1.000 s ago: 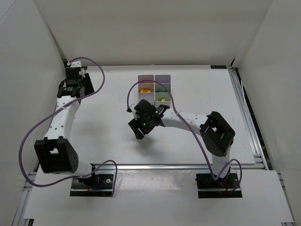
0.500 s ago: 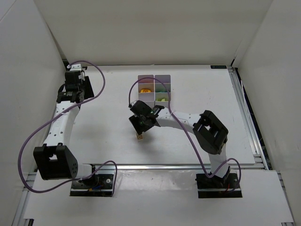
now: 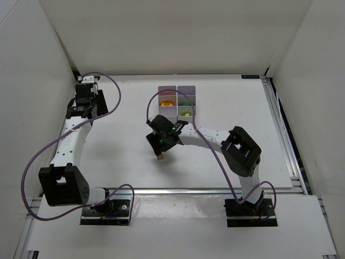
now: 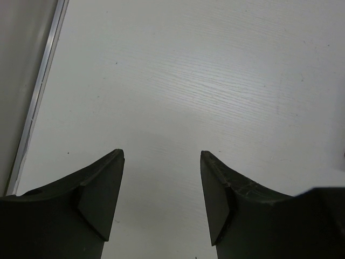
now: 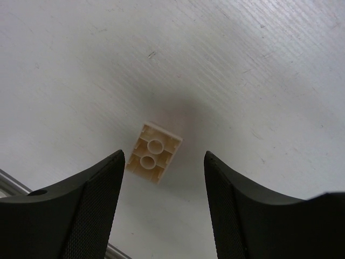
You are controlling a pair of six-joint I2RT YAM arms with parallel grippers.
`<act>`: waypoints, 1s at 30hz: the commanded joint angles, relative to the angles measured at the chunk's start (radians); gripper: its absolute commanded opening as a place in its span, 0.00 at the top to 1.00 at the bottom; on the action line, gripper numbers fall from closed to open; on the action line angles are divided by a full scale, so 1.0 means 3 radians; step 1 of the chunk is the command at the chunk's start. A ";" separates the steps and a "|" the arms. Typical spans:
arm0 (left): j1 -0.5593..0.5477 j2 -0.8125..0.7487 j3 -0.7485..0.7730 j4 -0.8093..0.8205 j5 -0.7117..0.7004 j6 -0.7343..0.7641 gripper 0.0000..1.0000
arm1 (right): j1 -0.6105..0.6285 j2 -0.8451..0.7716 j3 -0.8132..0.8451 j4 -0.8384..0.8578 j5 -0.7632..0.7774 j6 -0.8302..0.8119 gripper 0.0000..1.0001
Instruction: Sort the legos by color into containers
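Observation:
A small pale orange-tan lego (image 3: 160, 157) lies alone on the white table. In the right wrist view it lies studs down, hollow underside up (image 5: 153, 152). My right gripper (image 3: 160, 150) (image 5: 164, 155) is open and hangs over it, the brick closer to the left finger and touching neither. The containers (image 3: 177, 102) stand behind it as a block of translucent-white bins, holding orange-yellow bricks (image 3: 167, 102), green bricks (image 3: 186, 100) and lime bricks (image 3: 185, 113). My left gripper (image 3: 82, 96) (image 4: 161, 154) is open and empty over bare table at the far left.
White walls close in the table on three sides. A metal rail (image 3: 285, 135) runs along the right edge, another (image 4: 38, 97) by the left gripper. Purple cables (image 3: 116, 94) loop off both arms.
The right gripper has lowered and turned slightly, and the brick now shows on the table beyond its fingertips. The left wrist has edged away from the far wall.

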 commanded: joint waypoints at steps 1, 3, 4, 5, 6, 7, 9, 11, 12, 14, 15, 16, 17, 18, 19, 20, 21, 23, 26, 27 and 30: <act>0.0022 -0.0116 -0.0046 0.0043 -0.0021 0.0027 0.30 | 0.0013 0.0038 0.0140 0.0028 -0.0089 0.0041 0.35; 0.0022 -0.0126 -0.0051 0.0038 -0.0011 0.0032 0.30 | 0.0013 0.0048 0.0140 0.0038 -0.0109 0.0041 0.35; 0.0022 -0.0116 -0.0061 0.0043 -0.0011 0.0032 0.30 | 0.0013 0.0058 0.0145 0.0043 -0.0130 0.0036 0.35; 0.0022 -0.0111 -0.0061 0.0038 -0.0011 0.0032 0.30 | 0.0013 0.0074 0.0150 0.0043 -0.0145 0.0031 0.35; 0.0022 -0.0106 -0.0061 0.0038 -0.0011 0.0037 0.30 | 0.0013 0.0094 0.0155 0.0049 -0.0150 0.0030 0.35; 0.0027 -0.0091 -0.0066 0.0038 -0.0011 0.0042 0.30 | 0.0013 0.0114 0.0171 0.0044 -0.0140 0.0030 0.35; 0.0022 -0.0080 -0.0061 0.0038 -0.0016 0.0052 0.30 | 0.0013 0.0135 0.0171 0.0049 -0.0130 0.0025 0.35; 0.0027 -0.0075 -0.0051 0.0038 -0.0011 0.0058 0.30 | 0.0013 0.0166 0.0171 0.0059 -0.0110 0.0010 0.35; 0.0022 -0.0075 -0.0056 0.0048 -0.0011 0.0068 0.30 | 0.0013 0.0196 0.0161 0.0059 -0.0094 0.0005 0.35; 0.0022 -0.0070 -0.0061 0.0048 -0.0011 0.0078 0.30 | 0.0013 0.0222 0.0156 0.0059 -0.0048 -0.0005 0.36; 0.0027 -0.0070 -0.0066 0.0048 -0.0016 0.0088 0.30 | 0.0013 0.0242 0.0140 0.0059 -0.0038 -0.0005 0.36; 0.0027 -0.0075 -0.0066 0.0053 -0.0016 0.0098 0.30 | 0.0003 0.0253 0.0140 0.0064 -0.0038 -0.0010 0.36; 0.0032 -0.0075 -0.0082 0.0058 -0.0016 0.0093 0.30 | 0.0013 0.0258 0.0130 0.0069 -0.0033 -0.0021 0.36; 0.0032 -0.0075 -0.0087 0.0059 -0.0011 0.0104 0.30 | 0.0013 0.0263 0.0120 0.0079 -0.0028 -0.0021 0.38; 0.0042 -0.0075 -0.0097 0.0069 -0.0006 0.0109 0.29 | 0.0013 0.0273 0.0120 0.0079 -0.0028 -0.0031 0.41; 0.0052 -0.0075 -0.0107 0.0074 -0.0005 0.0114 0.29 | 0.0013 0.0273 0.0110 0.0089 -0.0017 -0.0041 0.44; 0.0053 -0.0070 -0.0112 0.0079 0.0005 0.0114 0.29 | 0.0013 0.0278 0.0109 0.0089 -0.0017 -0.0046 0.47; 0.0063 -0.0065 -0.0123 0.0089 0.0015 0.0129 0.29 | 0.0029 0.0268 0.0099 0.0105 -0.0007 -0.0082 0.56; 0.0073 -0.0040 -0.0123 0.0120 0.0030 0.0134 0.29 | 0.0054 0.0253 0.0074 0.0110 -0.0007 -0.0108 0.66; 0.0078 -0.0034 -0.0118 0.0120 0.0030 0.0139 0.29 | 0.0054 0.0248 0.0069 0.0120 -0.0002 -0.0113 0.68; 0.0073 -0.0004 -0.0112 0.0135 0.0066 0.0129 0.29 | 0.0075 0.0202 0.0048 0.0130 0.0069 -0.0194 0.77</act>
